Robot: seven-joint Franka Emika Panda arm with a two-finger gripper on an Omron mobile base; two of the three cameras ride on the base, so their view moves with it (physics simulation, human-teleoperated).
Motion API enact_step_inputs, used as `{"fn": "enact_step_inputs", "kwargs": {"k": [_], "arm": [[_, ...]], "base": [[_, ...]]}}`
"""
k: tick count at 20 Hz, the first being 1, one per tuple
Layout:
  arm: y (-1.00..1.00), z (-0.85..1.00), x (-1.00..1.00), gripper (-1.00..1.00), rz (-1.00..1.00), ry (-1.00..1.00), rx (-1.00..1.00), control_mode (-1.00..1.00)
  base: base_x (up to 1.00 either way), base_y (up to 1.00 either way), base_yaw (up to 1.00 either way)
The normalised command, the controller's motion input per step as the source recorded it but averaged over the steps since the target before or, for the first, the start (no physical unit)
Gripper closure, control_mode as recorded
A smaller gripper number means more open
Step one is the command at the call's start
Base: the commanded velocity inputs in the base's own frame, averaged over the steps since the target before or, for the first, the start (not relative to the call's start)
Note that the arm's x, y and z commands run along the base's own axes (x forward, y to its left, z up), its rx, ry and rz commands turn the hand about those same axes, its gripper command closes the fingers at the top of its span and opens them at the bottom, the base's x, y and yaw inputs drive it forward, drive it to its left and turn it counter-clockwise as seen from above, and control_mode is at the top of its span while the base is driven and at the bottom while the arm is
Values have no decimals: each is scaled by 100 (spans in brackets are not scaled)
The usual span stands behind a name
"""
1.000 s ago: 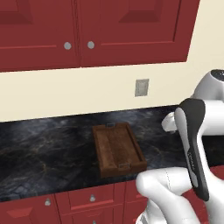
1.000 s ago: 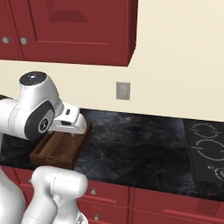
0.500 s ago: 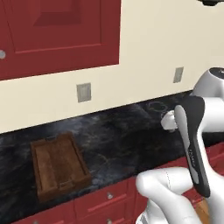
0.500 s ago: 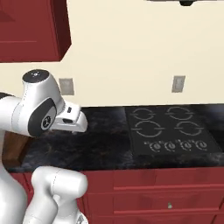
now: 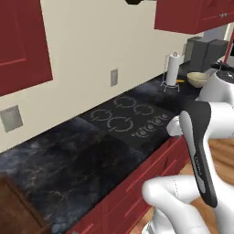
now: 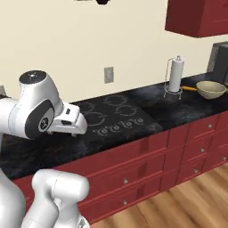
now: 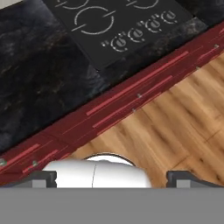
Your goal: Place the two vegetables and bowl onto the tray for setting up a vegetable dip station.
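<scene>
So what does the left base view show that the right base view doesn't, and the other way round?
Left base view adds: a corner of the dark brown slatted wooden tray and a grey wall socket above it.
Right base view adds: the red drawer fronts face-on, with small metal knobs.
Both: the black cooktop, the white paper towel roll, the slim orange carrot and the round cream-beige bowl on the dark counter, far from the tray.

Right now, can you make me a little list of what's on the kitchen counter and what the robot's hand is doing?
bowl: cream bowl far along the counter
carrot: orange carrot lying between bowl and paper towel roll
tray: brown tray, corner showing at the near end of the counter
stove: black cooktop set in the middle of the counter
gripper: open, holding nothing
</scene>
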Motion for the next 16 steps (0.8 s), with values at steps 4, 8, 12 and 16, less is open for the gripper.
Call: {"fn": "enact_step_inputs", "kwargs": {"k": [4,8,12,16], "arm": [[0,0,0,-100,0,0,0,100],[0,0,0,-100,0,0,0,100],[0,0,0,-100,0,0,0,100],[0,0,0,-100,0,0,0,100]], "base": [[0,-97,-22],[11,-96,6],[38,-93,21],[51,-97,27]]}}
